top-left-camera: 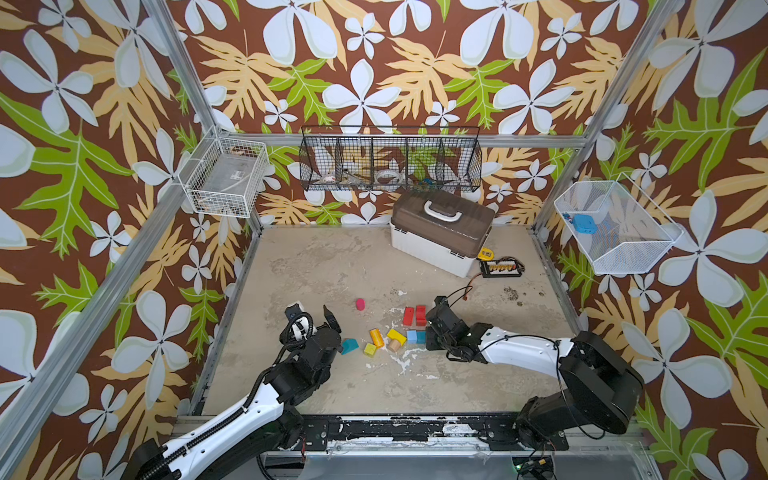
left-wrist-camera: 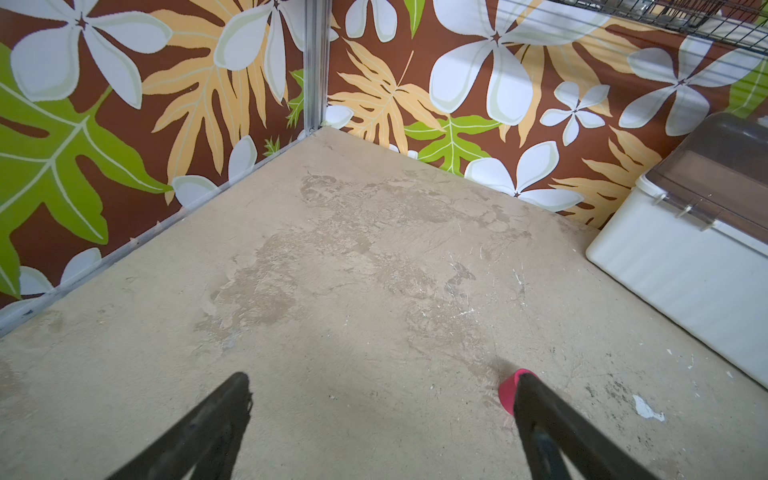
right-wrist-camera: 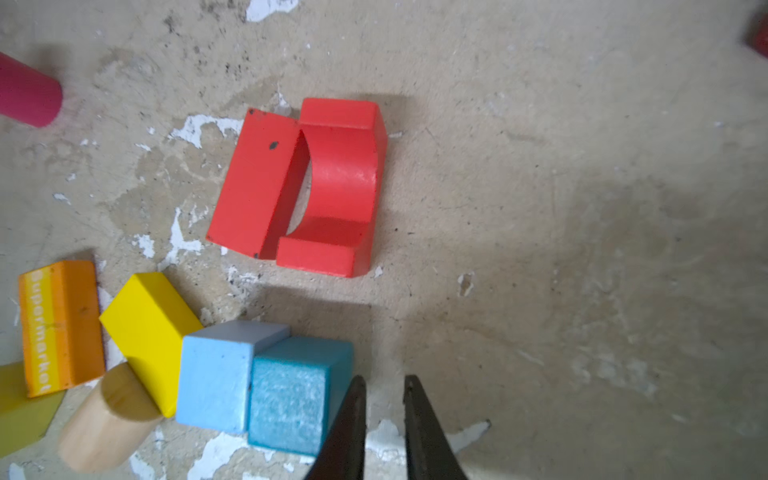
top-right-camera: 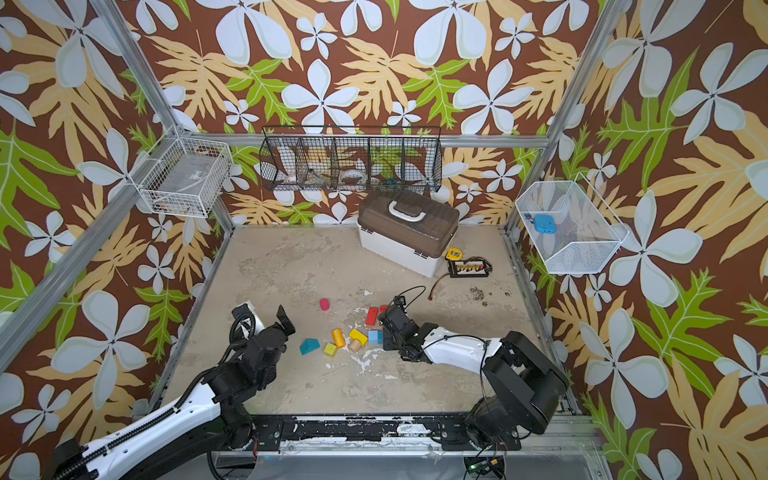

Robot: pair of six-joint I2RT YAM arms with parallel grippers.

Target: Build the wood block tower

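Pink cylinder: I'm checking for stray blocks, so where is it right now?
In both top views the pink cylinder sits alone on the table, slightly left of centre, between the left end effector and the red plank.

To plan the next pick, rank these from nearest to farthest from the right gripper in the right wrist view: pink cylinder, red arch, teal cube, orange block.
From the right gripper:
1. Teal cube, right beside the gripper.
2. Red arch, ahead of the gripper.
3. Orange block, past the yellow block.
4. Pink cylinder, off alone, farthest.
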